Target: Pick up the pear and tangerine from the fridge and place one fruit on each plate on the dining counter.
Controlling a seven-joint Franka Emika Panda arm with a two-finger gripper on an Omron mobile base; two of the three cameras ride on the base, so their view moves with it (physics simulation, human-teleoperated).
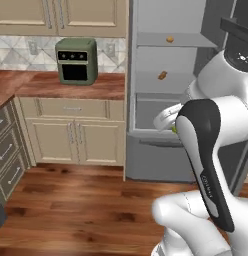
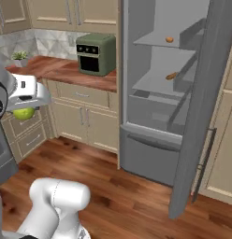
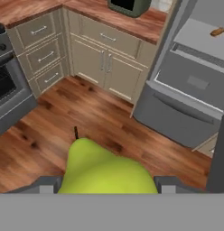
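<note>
My gripper (image 2: 24,109) is shut on the yellow-green pear (image 2: 23,115), held in the air over the wood floor, away from the fridge (image 2: 150,140). In the hand view the pear (image 3: 105,169) sits between the two fingertips, stem pointing away. From the left base view a sliver of the pear (image 1: 174,130) shows under the hand, behind my forearm. The fridge (image 1: 156,165) stands open, and the orange tangerine (image 2: 169,39) lies on its upper shelf (image 1: 169,39). The plates and the dining counter are out of view.
A brown lumpy item (image 2: 171,75) lies on the lower fridge shelf. The fridge door (image 2: 206,93) swings out to the right. A green toaster oven (image 1: 76,61) stands on the wood worktop (image 1: 101,87) above beige cabinets. Dark oven front (image 3: 7,90) at left.
</note>
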